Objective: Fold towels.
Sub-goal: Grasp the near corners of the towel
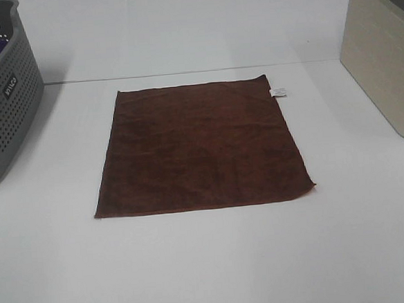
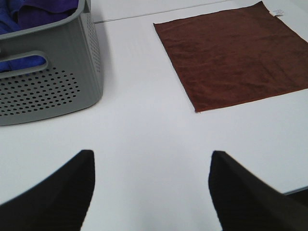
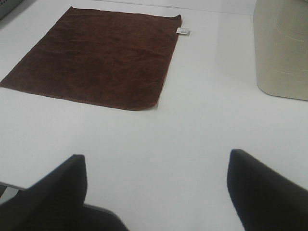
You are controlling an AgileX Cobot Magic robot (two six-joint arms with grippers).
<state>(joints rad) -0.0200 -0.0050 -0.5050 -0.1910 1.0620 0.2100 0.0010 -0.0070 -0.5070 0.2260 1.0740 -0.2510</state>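
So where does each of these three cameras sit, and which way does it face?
Exterior high: mounted high, looking down on the brown towel, with the grey basket at left and the beige bin at right; no robot parts show.
Left wrist: on the left arm, facing basket and towel; its open jaws show in front.
Right wrist: on the right arm, facing towel and bin; open jaws likewise.
Shared: all see the towel.
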